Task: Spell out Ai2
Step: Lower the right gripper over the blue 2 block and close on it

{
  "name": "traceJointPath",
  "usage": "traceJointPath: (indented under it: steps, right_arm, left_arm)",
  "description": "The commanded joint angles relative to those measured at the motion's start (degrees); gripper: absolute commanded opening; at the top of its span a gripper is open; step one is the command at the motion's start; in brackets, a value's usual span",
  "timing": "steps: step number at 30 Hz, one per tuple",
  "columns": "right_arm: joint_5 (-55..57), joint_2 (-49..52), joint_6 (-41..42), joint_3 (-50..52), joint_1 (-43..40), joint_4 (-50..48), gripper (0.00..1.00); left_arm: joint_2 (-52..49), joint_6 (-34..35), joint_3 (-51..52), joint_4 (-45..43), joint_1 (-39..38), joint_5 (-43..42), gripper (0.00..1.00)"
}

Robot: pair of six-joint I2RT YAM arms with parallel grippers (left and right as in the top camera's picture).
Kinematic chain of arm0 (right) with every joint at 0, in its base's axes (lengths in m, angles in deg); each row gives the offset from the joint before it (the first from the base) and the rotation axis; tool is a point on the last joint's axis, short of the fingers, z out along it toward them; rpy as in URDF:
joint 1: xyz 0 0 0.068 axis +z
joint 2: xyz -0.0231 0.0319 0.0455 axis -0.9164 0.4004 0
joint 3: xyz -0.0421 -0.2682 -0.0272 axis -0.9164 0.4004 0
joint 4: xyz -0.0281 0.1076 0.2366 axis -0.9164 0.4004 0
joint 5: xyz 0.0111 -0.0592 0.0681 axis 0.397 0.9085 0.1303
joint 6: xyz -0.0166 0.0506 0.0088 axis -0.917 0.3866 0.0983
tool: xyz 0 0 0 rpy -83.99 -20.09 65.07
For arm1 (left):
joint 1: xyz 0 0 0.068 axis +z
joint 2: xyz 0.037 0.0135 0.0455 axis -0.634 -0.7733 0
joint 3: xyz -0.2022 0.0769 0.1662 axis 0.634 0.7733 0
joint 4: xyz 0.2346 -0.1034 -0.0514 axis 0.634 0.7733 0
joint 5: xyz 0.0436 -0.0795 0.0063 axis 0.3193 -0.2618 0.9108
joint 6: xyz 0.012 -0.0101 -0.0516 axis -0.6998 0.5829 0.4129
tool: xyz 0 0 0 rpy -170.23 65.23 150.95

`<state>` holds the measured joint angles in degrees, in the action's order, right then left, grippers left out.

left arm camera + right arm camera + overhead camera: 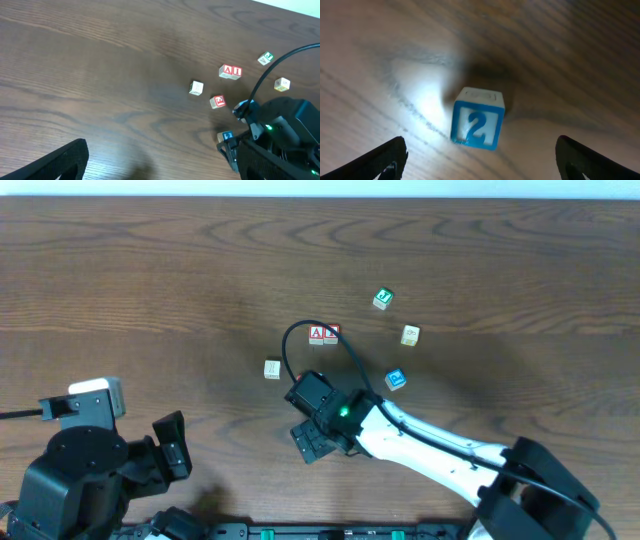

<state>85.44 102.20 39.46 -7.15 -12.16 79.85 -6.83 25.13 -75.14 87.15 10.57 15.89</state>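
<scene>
The red A and i blocks (323, 334) stand side by side mid-table; they also show in the left wrist view (230, 71). The blue 2 block (477, 122) lies on the wood between my right gripper's (481, 159) open fingers, a little ahead of the tips and untouched. In the left wrist view it (225, 135) sits at the right gripper's fingertip. In the overhead view the right gripper (310, 438) hides it. My left gripper (172, 450) is open and empty at the front left, far from the blocks (160, 172).
A beige block (272, 368) lies left of the right wrist. A green block (382, 299), a beige block (410, 334) and another blue block (396, 379) lie to the right. A red block (217, 101) sits near the right wrist. The cable (290, 340) loops by the A block.
</scene>
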Motion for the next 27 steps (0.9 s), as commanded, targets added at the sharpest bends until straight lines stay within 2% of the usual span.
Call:
traceJointPath:
  steps: [1, 6, 22, 24, 27]
  right_arm:
    - [1.46, 0.39, 2.14, -0.07, 0.7, -0.52, 0.93]
    - [2.47, 0.39, 2.14, -0.07, 0.7, -0.94, 0.86]
    - [3.37, 3.39, 3.43, 0.0, 0.7, -1.95, 0.84]
    - [3.37, 3.39, 3.43, 0.0, 0.7, -2.14, 0.78]
    - [3.37, 3.39, 3.43, 0.0, 0.7, -2.16, 0.61]
  left_arm:
    - [0.22, 0.17, -0.33, 0.59, -0.15, 1.53, 0.95]
    - [0.22, 0.17, -0.33, 0.57, -0.15, 1.68, 0.95]
    - [0.22, 0.2, -0.33, 0.61, -0.15, 1.66, 0.96]
    - [0.22, 0.2, -0.33, 0.59, -0.15, 1.66, 0.95]
    - [0.22, 0.2, -0.33, 0.61, -0.15, 1.66, 0.95]
